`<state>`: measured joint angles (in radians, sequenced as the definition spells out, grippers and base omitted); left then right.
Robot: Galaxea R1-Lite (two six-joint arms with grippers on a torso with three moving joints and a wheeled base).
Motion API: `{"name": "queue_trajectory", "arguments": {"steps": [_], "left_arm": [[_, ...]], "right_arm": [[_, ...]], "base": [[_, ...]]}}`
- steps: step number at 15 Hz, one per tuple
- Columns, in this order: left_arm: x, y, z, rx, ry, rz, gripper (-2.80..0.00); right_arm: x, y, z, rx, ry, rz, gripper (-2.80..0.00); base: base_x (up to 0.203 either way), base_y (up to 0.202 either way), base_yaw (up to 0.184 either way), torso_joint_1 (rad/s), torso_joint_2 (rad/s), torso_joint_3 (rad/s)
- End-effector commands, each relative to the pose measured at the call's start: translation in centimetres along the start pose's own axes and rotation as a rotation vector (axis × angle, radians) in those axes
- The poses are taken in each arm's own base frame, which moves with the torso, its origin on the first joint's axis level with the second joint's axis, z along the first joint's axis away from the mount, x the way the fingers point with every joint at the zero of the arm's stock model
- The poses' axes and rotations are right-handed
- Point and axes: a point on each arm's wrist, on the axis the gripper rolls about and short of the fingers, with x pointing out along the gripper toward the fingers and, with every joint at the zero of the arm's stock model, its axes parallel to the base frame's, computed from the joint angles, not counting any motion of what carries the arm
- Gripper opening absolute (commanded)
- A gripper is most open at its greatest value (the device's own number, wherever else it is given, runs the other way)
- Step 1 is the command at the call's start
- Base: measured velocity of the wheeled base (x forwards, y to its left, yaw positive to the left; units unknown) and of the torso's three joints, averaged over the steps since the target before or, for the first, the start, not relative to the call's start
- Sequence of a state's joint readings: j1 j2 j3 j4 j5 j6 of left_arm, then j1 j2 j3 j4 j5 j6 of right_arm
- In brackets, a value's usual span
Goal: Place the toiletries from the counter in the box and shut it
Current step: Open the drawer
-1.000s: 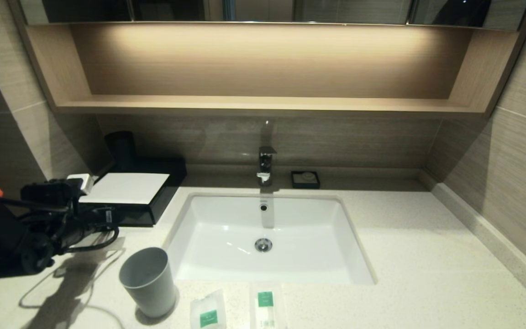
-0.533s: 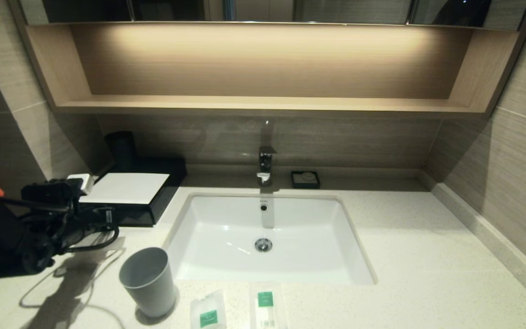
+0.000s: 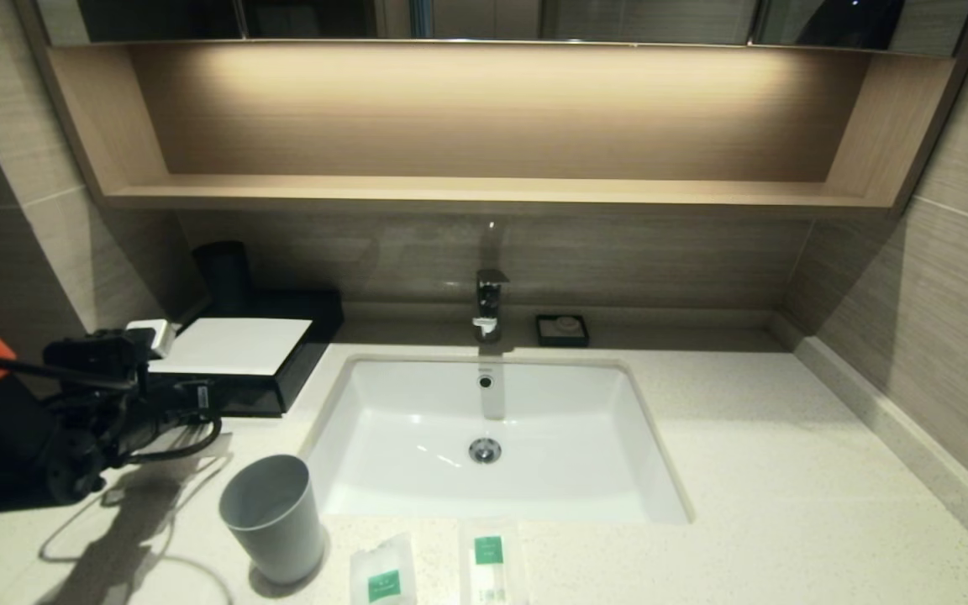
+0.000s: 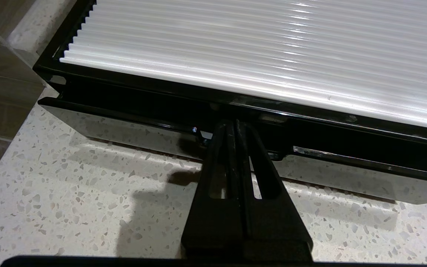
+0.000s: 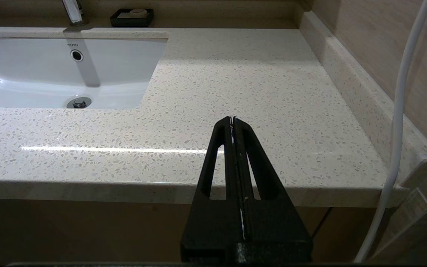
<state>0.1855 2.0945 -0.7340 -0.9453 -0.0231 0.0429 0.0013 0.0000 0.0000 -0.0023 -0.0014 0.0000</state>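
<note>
Left gripper (image 4: 234,124), fingers together, noses at front catch of low black white-topped box (image 3: 236,346) near counter (image 3: 786,470) back-left corner; closed tips may slip off catch, shoving box. Two whitish green-label sachets (image 3: 383,571) wait at front edge. Right gripper (image 5: 233,120) pressed together, parked off the counter's front edge

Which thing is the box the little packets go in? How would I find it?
Find the white sink in the speckled counter, then look to its left, toward the back corner. The box sits there: low, flat and black with a ribbed white top, far bigger than the tiny black soap dish by the tap.
</note>
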Motion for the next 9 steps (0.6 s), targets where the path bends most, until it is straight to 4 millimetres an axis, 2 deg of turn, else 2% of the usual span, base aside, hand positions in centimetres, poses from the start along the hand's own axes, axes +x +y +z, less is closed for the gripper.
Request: {"name": "queue_trajectory", "arguments": {"steps": [1,9], "left_arm": [[0.12,0.02,-0.09,0.000,-0.001,0.001,-2.80],[0.62,0.00,-0.43,-0.001,-0.013,0.001,-2.80]], "right_arm": [[0.00,0.00,-0.04,0.000,0.000,0.000,-2.80],[0.01,0.00,-0.03,0.000,0.001,0.000,-2.80]], "base": [[0.000,0.000,0.000,0.000,0.00,0.000],[0.000,0.000,0.000,0.000,0.00,0.000]]}}
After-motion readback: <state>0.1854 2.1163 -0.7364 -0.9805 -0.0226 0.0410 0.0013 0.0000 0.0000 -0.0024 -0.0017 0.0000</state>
